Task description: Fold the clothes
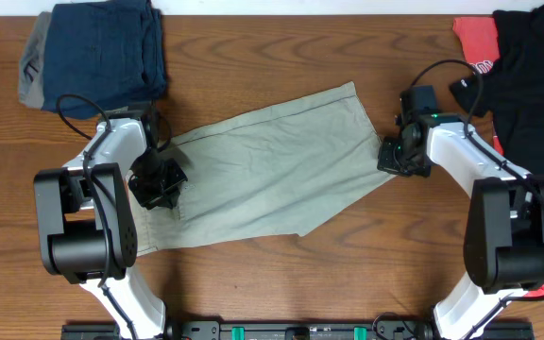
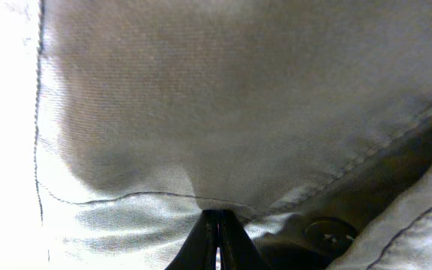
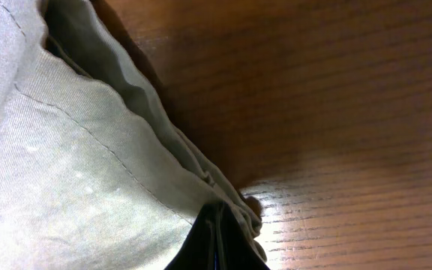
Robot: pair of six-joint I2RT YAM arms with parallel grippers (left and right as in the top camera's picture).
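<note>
Spread flat across the middle of the wood-grain table (image 1: 281,283): shorts (image 1: 272,170), pale khaki twill, wrinkled, with stitched seams. Long axis slanting from near-left to far-right. Pinched at the left end by the left gripper (image 2: 214,217), fingers pressed together on a fold. Nipped at the right hem's layered edge by the right gripper (image 3: 216,211), likewise closed.

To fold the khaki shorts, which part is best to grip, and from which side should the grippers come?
Grip the khaki shorts at their two short ends, each arm coming down from above. They lie flat and long on the table, so only the edges offer layers to pinch. The right gripper pinches the stacked right edge, the left gripper cloth near the button.
</note>
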